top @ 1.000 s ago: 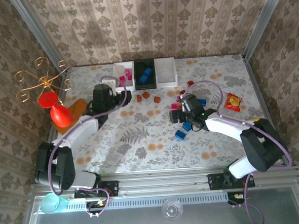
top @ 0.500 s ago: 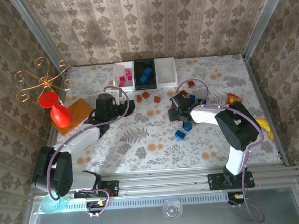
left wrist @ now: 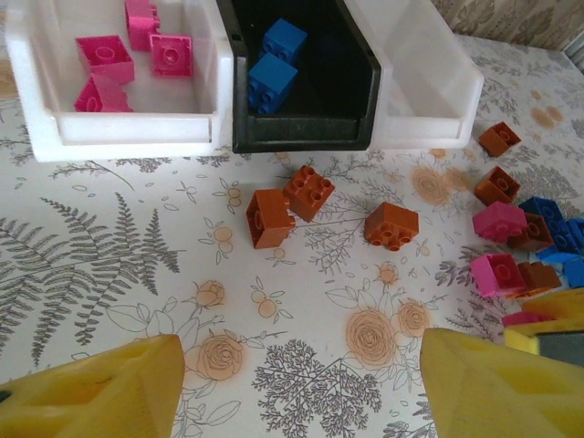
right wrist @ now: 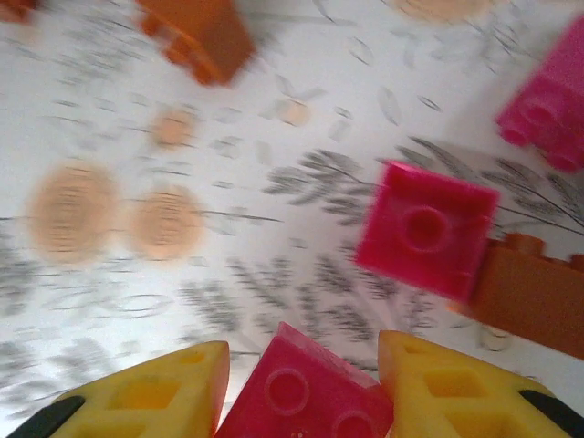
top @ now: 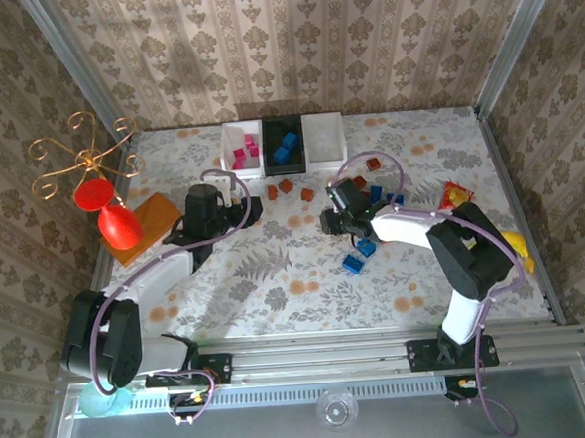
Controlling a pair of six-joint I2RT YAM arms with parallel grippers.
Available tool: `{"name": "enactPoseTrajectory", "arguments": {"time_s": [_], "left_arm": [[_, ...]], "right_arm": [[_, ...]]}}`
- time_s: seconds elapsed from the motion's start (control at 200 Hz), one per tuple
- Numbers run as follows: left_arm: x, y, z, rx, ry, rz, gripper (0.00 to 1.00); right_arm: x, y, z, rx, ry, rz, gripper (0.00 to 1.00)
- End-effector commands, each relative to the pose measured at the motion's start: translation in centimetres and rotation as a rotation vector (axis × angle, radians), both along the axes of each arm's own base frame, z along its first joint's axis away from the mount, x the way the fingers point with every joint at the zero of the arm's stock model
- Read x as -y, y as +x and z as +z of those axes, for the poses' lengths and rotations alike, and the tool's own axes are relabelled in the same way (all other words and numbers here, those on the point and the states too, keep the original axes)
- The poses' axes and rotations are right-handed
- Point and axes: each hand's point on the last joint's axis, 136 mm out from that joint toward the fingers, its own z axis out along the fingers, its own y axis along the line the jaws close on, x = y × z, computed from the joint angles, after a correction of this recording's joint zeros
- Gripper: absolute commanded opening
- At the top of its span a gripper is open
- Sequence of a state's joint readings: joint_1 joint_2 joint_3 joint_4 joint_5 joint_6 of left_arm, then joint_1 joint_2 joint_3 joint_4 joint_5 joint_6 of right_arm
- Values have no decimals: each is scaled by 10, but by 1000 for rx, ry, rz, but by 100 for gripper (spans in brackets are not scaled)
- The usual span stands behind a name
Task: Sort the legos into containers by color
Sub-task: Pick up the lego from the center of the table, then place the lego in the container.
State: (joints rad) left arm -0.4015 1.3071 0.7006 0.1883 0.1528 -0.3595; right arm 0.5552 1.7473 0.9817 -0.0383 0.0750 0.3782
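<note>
Three containers stand in a row at the back: a white bin point(left wrist: 128, 128) with pink legos, a black bin point(left wrist: 301, 137) with blue legos point(left wrist: 274, 78), and a second white bin point(left wrist: 429, 119). Brown legos point(left wrist: 308, 192) lie loose in front of them, with pink, blue and brown ones point(left wrist: 500, 221) clustered to the right. My left gripper point(left wrist: 301, 365) hangs open over bare cloth, in front of the bins point(top: 247, 210). My right gripper point(right wrist: 306, 365) is shut on a pink lego point(right wrist: 310, 392) at the left edge of that cluster point(top: 328, 220). Another pink lego point(right wrist: 427, 228) lies just ahead.
A flat orange block point(top: 145, 218) and red cups point(top: 119, 226) on a gold stand point(top: 80, 153) sit at the left. A snack packet point(top: 457, 197) and a banana point(top: 518, 243) lie at the right edge. Two blue bricks point(top: 354, 264) rest near the right arm.
My right gripper has closed round the pink lego and shifted left, away from the cluster. My left gripper has drifted slightly back and down, still open.
</note>
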Motion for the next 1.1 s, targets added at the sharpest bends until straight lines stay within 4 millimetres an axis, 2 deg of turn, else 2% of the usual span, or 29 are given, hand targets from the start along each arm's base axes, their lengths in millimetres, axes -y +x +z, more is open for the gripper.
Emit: {"name": "enactPoseTrajectory", "arguments": {"time_s": [0.0, 0.085, 0.25, 0.405, 0.54, 0.7, 0.895, 0.945, 1.095], "left_arm": [[-12, 2, 8, 30, -7, 38, 70], [-22, 5, 10, 38, -27, 78, 71], [-34, 8, 16, 41, -83, 121, 71], [-39, -1, 11, 15, -104, 126, 72], [-42, -14, 1, -14, -150, 142, 72], [-46, -30, -1, -20, -181, 148, 72], [-52, -48, 1, -15, -172, 149, 72], [-54, -53, 1, -18, -163, 149, 73], [-61, -63, 0, -14, -133, 157, 77]], "right_arm": [[-39, 14, 61, 107, 194, 68, 39], [-61, 26, 82, 155, 269, 99, 39], [-107, 69, 115, 245, 403, 130, 39], [-142, 111, 127, 314, 499, 149, 39], [-168, 147, 125, 349, 521, 161, 39], [-187, 188, 105, 380, 487, 148, 38], [-206, 227, 87, 409, 442, 144, 45], [-209, 232, 89, 416, 444, 151, 49], [-213, 233, 128, 474, 469, 202, 60]]}}
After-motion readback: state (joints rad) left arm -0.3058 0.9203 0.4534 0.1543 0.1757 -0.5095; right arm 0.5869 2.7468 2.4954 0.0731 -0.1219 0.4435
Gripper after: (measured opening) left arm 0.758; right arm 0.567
